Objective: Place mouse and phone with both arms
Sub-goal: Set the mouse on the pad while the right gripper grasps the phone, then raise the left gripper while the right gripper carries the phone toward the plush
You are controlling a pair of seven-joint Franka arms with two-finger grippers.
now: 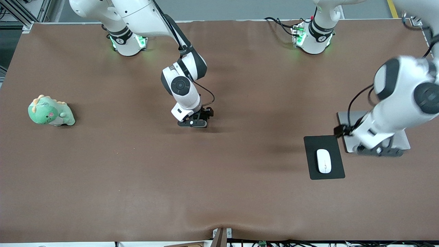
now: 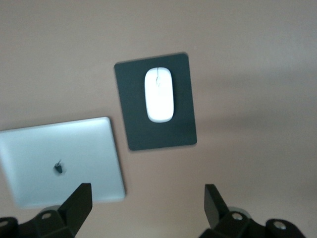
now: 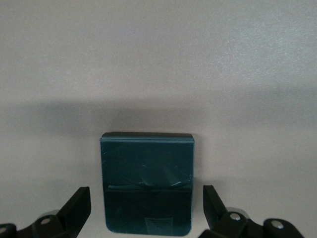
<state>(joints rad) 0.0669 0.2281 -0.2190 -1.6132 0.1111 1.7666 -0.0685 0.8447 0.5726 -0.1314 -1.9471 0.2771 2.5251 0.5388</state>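
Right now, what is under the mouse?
The mouse lies on a black mouse pad, beside the closed laptop. The pad's middle is covered by the mouse. The left gripper is over the laptop, jaws open and holding nothing.

In the front view we cannot see the small dark rounded-corner phone [image 3: 147, 183]: the right arm's black two-finger tool [image 1: 192, 122] covers it. The left tool [image 1: 380, 150] hides part of the flat silver closed laptop [image 1: 344, 118]. The left arm's white wrist [image 1: 404, 92] is motion-blurred.
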